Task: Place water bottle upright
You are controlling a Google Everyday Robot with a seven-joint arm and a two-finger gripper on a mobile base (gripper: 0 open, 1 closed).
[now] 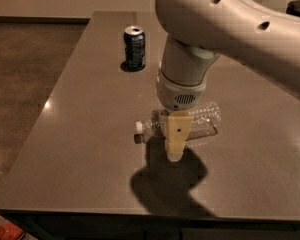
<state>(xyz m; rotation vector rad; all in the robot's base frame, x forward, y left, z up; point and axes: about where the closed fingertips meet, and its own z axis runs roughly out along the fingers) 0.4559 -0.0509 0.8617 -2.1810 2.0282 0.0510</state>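
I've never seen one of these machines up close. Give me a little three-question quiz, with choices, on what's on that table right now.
1. What colour is the soda can? A. red B. dark blue C. green
2. How does the water bottle sit on the table? A. upright B. upside down C. on its side
3. Where is the gripper? A. down at the bottle's middle B. beside the can C. past the table's edge

Answers: 1 B, its body is dark blue. 2 C, it lies flat along the tabletop. 3 A, it hangs right at the lying bottle, well away from the can.
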